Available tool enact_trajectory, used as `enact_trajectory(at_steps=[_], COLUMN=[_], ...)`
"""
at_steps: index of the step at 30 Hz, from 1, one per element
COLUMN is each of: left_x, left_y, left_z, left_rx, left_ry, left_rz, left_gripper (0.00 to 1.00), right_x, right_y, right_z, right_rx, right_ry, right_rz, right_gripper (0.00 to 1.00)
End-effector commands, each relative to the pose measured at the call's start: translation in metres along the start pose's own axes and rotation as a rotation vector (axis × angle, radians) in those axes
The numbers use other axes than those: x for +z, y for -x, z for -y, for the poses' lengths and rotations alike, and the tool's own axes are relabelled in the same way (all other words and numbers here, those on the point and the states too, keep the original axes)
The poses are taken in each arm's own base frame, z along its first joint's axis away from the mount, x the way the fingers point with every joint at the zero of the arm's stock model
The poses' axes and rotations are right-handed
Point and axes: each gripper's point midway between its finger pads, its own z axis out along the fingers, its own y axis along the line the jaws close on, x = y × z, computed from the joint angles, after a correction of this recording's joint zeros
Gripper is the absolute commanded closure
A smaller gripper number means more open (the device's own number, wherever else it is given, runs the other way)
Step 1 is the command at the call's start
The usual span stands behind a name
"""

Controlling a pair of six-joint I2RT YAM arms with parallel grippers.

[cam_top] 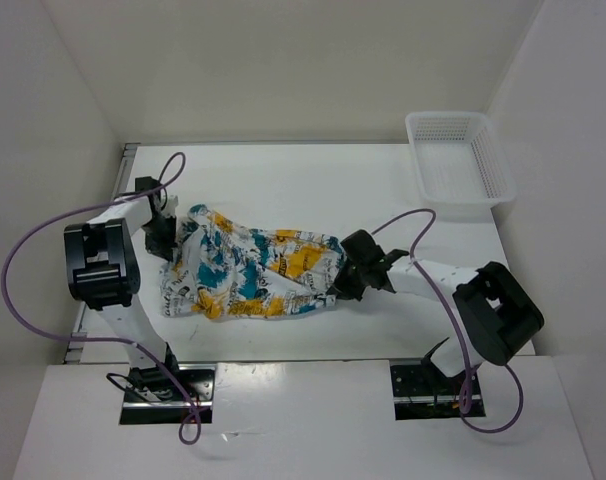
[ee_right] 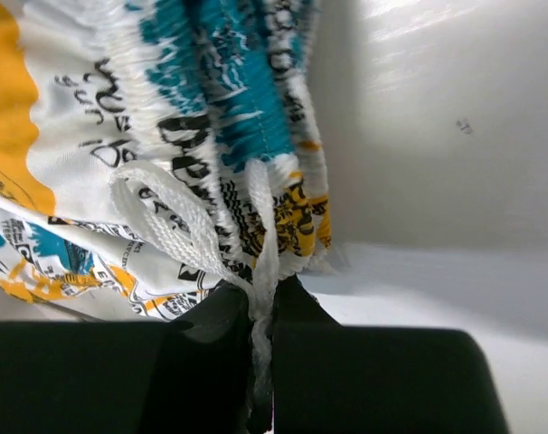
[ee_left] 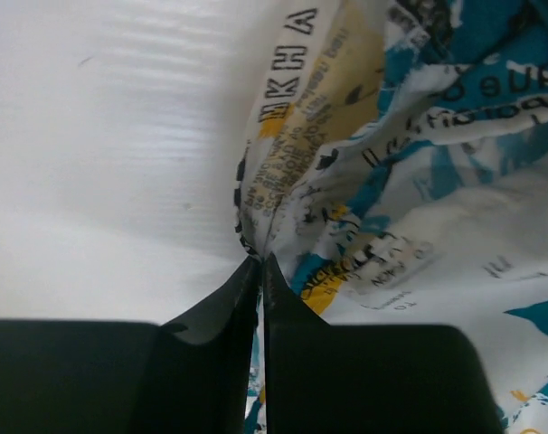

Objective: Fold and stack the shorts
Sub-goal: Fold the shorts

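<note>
With the left gripper pinching the shorts at their left edge and the right gripper pinching their right end, we should lift both ends together and evenly, holding them taut.

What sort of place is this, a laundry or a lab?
Probably a robotics lab bench, not a laundry: a white table boxed in by plain white panels, two black-and-white robot arms bolted at its near edge, and only teal-and-yellow printed white shorts and a white plastic mesh basket as props.
</note>
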Motion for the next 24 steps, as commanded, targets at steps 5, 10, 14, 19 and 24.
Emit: enact_trajectory(at_steps=[5, 10, 14, 19, 24], left_x=[-0.036, -0.078, -0.083, -0.045, -0.041], left_y=[0.011, 0.033, 0.058, 0.094, 0.126], left_z=[-0.021, 0.027, 0.060, 0.072, 0.101], left_rx=[-0.054, 0.004, 0.073, 0.114, 0.175], left_ry=[0.006, -0.195, -0.289, -0.268, -0.316], left_rz=[0.073, 0.201, 0.246, 0.256, 0.344], left_gripper=[0.52, 0.37, 0.29, 0.28, 0.25], right_x=[-0.036, -0.043, -0.035, -0.037, -0.035], right_y=[0.062, 0.061, 0.059, 0.058, 0.058], right_z=[0.008, 0.003, 0.011, 0.010, 0.017], right_rx=[0.004, -0.048, -0.084, -0.104, -0.106], right_ry=[-0.003, 0.032, -0.002, 0.000, -0.020], right_rz=[0.228, 0.215, 0.197, 0.189, 0.182], right_gripper=[1.00, 1.00, 1.00, 1.00, 1.00])
